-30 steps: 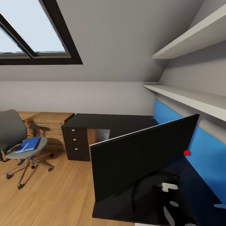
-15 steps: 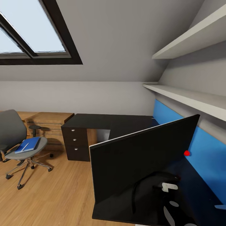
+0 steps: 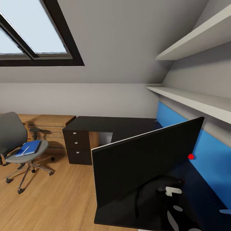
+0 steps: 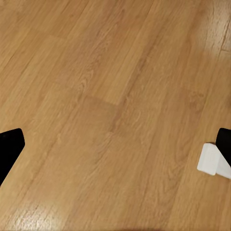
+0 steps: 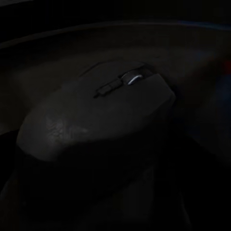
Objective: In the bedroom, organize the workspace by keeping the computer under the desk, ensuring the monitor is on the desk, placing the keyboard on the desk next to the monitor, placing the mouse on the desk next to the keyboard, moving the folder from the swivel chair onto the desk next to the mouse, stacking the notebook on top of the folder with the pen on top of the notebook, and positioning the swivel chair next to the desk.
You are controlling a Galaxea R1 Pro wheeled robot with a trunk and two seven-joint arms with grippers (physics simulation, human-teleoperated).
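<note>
One monitor (image 3: 144,166) is standing on the desk (image 3: 106,123) — folder (image 3: 29,148) lying at nine o'clock; right pincer is at the mouse (image 5: 101,115), grip unclear.

Skylight (image 3: 32,32) upper left; white wall shelves (image 3: 192,96) right; wood floor (image 3: 57,199); low light-wood cabinet (image 3: 51,123).

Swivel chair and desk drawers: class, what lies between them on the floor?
Head view: bare wood floor separates the swivel chair from the desk drawers.

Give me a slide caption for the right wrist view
Close, dim view of a dark mouse with a pale scroll wheel, grip unclear.
</note>
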